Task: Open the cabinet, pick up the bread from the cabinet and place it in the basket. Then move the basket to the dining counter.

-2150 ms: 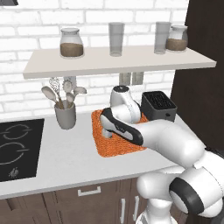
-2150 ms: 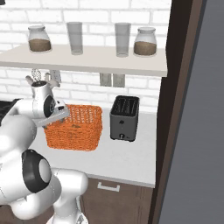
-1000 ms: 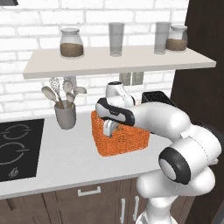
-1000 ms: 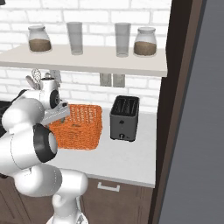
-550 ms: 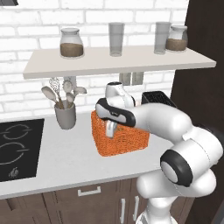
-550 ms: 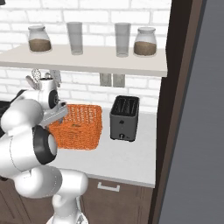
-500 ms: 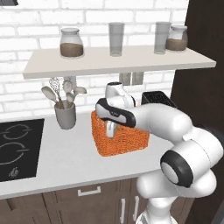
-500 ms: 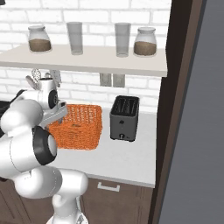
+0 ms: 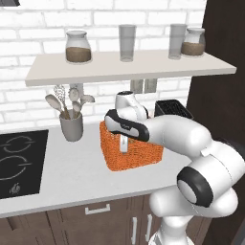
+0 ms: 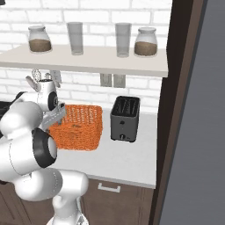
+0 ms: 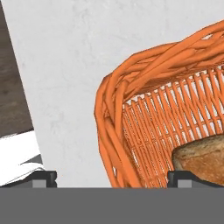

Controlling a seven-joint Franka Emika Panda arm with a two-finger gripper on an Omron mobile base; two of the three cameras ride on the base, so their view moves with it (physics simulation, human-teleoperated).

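The orange woven basket [image 9: 139, 155] [image 10: 83, 127] stands on the grey-white worktop beside the toaster. In the hand view its thick rim [image 11: 114, 113] runs up between my fingertips, and the brown bread [image 11: 203, 157] lies inside it at the lower right. My gripper [image 9: 123, 143] [image 10: 56, 117] [image 11: 113, 178] points down over the basket's left end. It is open, its jaws wide apart astride the rim with one finger outside and one inside, and it holds nothing. The dining counter is out of view.
A black toaster [image 10: 125, 118] stands right of the basket and a utensil pot [image 9: 72, 127] to its left. The black hob [image 9: 19, 162] lies far left. A shelf [image 9: 129, 69] with jars and glasses hangs overhead. A tall dark cabinet side [image 10: 173, 110] bounds the right.
The arm has shifted a little, the hand staying over the basket's left end. Over the last second the hand sank slightly onto the rim, its jaws staying open.
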